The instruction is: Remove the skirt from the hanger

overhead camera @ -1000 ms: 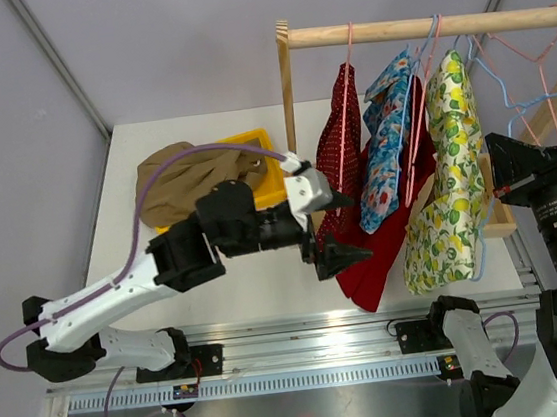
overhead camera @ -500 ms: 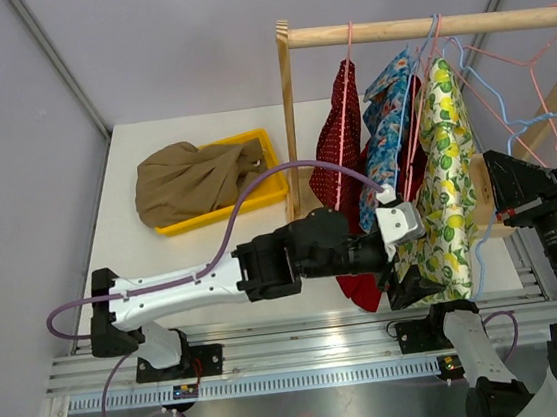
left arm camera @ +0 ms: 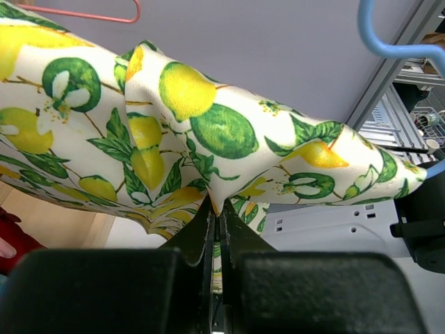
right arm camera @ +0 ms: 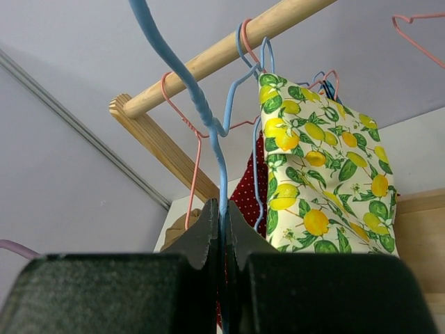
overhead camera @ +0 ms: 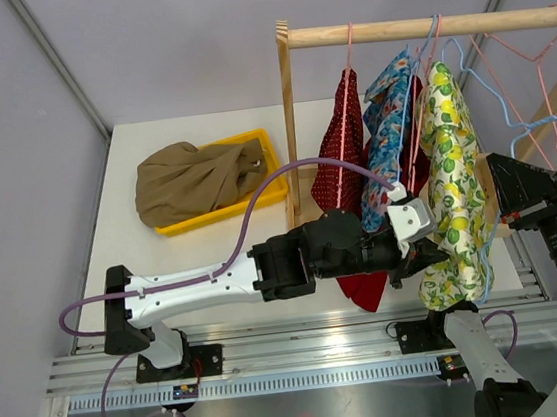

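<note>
The lemon-print skirt hangs from a blue hanger on the wooden rail. My left gripper reaches under the rack and is shut on the skirt's lower hem; in the left wrist view the fabric is pinched between the closed jaws. My right gripper sits at the skirt's right side. In the right wrist view it is shut on the blue hanger wire, with the skirt to its right.
A red dotted garment and a blue floral garment hang left of the skirt. Bare pink hangers hang at the rail's right end. The rack post stands mid-table. A yellow tray holds brown cloth.
My left arm swung right from beside the red garment to the lemon skirt and closed on its hem. The skirt's bottom edge is now bunched and drawn toward the gripper.
</note>
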You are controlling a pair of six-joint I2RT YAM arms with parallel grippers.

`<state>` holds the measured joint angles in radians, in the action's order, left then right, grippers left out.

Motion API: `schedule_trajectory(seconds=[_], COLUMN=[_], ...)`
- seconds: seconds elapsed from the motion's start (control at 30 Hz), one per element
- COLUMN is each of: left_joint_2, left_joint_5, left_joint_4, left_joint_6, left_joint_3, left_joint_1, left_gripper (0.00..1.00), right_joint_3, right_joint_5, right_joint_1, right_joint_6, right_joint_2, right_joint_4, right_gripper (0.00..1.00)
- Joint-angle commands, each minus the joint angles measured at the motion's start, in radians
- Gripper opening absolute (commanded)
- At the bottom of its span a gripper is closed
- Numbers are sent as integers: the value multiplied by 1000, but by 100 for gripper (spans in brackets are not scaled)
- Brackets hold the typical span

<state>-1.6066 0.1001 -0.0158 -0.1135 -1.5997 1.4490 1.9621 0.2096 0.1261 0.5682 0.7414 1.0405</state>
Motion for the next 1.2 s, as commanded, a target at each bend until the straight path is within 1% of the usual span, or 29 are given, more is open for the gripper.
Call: schedule_trajectory(seconds=[0.0,0.1,0.17,0.2,0.23,0.33,0.37,0.43,0.47,0.53,0.57,0.6,0.63,0.67,0.7,0.77,0.83,0.93,1.03,1.1,1.17], left_joint_2=[14,49,97,120,161,232,285,338,362,428,445,482,497,514,537,553,563,591,625,649,654], left_joint_5=[-17,-10,-16,-28,-43,-138,-190,-253,-301,-347,-399,-425,-456,-505,-526,-585,-623,-720,-816,-901,-1002], left_joint_4=[86,64,45,22,19,-27,-32,-44,-52,-85,-96,-130,-145,-159,-192,-237,-306,-395,-492,-568,-656], left_joint_6=[-9,-20,-17,-17,-18,-69,-113,-164,-225,-290,-351,-380,-408,-457,-480,-547,-581,-627,-638,-603,-556], left_joint_3=[-26,18,96,137,220,367,470,564,637,707,736,785,803,825,851,863,862,833,804,759,694], left_joint_1=[5,17,53,69,106,180,198,255,270,316,335,355,393,413,430,470,507,542,547,547,536], left_gripper=[0,0,0,0,0,0,0,0,0,0,0,0,0,0,0,0,0,0,0,0,0], right_joint_3=[-5,-8,1,12,20,46,49,52,49,41,41,47,52,60,101,136,179,219,175,112,89], right_joint_5=[-41,-76,-125,-143,-169,-196,-199,-202,-202,-205,-205,-204,-205,-205,-205,-233,-240,-249,-237,-220,-216], right_joint_1=[-17,-23,-28,-35,-39,-45,-46,-49,-49,-51,-52,-54,-54,-55,-54,-54,-54,-54,-54,-54,-54], right_joint_6=[-22,-48,-70,-86,-96,-122,-126,-136,-139,-152,-154,-165,-169,-180,-186,-194,-215,-249,-263,-275,-278], right_joint_2=[6,18,30,44,55,87,93,113,121,147,157,182,196,213,251,285,334,400,431,446,464], right_joint_4=[-85,-88,-88,-83,-79,-79,-82,-91,-100,-117,-126,-135,-143,-149,-136,-135,-142,-152,-215,-285,-318], right_gripper=[0,0,0,0,0,0,0,0,0,0,0,0,0,0,0,0,0,0,0,0,0])
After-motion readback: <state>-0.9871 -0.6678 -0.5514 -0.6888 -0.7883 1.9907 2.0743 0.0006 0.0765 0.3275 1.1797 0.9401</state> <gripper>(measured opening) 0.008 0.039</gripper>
